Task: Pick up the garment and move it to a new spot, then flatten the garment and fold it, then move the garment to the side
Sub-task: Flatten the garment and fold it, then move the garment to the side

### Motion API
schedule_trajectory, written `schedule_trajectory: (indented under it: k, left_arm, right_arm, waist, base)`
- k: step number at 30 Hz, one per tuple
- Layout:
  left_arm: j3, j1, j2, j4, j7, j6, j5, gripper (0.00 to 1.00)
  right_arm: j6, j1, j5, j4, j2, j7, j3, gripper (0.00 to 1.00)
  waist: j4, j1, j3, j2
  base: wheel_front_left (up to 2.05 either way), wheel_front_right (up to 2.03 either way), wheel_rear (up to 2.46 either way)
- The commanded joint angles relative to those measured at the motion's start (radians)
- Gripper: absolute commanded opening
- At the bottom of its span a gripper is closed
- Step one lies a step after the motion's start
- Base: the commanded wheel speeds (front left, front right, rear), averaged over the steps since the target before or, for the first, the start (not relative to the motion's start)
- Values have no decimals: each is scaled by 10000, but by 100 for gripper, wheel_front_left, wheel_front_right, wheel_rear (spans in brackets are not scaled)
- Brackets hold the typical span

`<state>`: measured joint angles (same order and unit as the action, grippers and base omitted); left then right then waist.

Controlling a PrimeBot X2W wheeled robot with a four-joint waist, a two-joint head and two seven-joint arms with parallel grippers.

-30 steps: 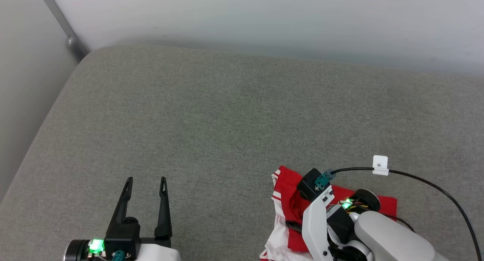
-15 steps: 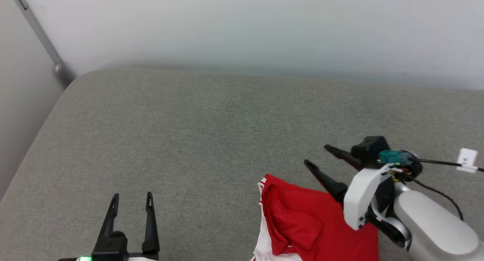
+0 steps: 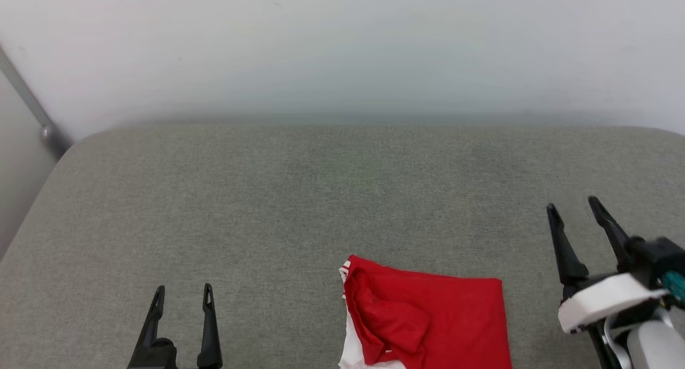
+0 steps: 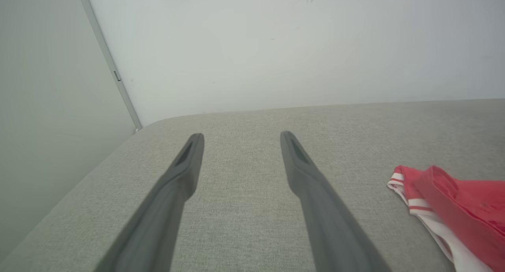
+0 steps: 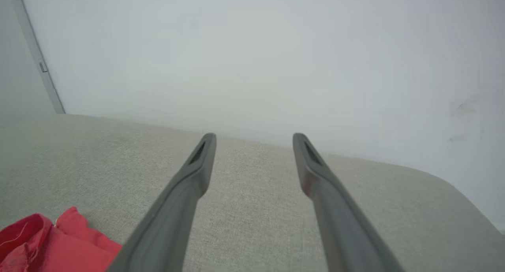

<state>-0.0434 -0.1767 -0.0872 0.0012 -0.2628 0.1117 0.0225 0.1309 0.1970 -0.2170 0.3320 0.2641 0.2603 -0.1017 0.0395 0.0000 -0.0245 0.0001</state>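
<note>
The garment (image 3: 433, 321) lies folded on the grey cushion near the front edge of the head view, red with a white striped sleeve showing at its left side. It also shows at the right of the left wrist view as the garment (image 4: 453, 201), and at the lower left of the right wrist view as the garment (image 5: 47, 244). My right gripper (image 3: 573, 208) stands open to the right of it, apart from the cloth, nothing between its fingers. My left gripper (image 3: 182, 291) stands open at the lower left, well away from the shirt. Both hold nothing.
The grey upholstered surface (image 3: 278, 198) runs back to a pale wall (image 3: 342, 48). A metal post (image 3: 32, 112) stands at the back left corner, where the cushion's rounded edge drops off.
My right gripper opened, let go of the garment and swung away to the right. The head camera tilted, so the whole scene shifted down. The left arm kept its pose.
</note>
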Motion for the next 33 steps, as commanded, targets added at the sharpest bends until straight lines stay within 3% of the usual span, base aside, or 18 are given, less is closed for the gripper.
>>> schedule_trajectory:
  k: [1, 6, 11, 18, 33]
  left_arm:
    - [30, -57, 3, -41, -25, -47, 29, 100]
    - [55, -182, 59, -56, -25, -129, 46, 100]
    - [48, -226, 101, -3, -25, -245, 42, 100]
    - [25, -333, 157, -37, -25, -368, 37, 100]
    - [18, -404, 211, -10, -25, -470, -6, 100]
  right_arm:
    - [-4, -202, 102, -225, -168, 48, 154, 100]
    - [-4, -1651, 747, -1671, -1295, 47, 1249, 100]
    - [-4, -2763, 986, -2767, -1937, 45, 1782, 100]
    - [-4, -3748, 990, -3459, -2155, 44, 1869, 100]
    - [-4, -4175, 530, -3498, -2160, 45, 1648, 100]
  waist:
    - [-43, 0, -28, -1]
    - [-110, 0, -119, -1]
    - [-78, 0, -213, -1]
    - [5, 0, -343, -1]
    - [66, 0, -348, -1]
  base:
    - [0, 0, 0]
    - [0, 0, 0]
    - [0, 0, 0]
    - [0, 0, 0]
    - [0, 0, 0]
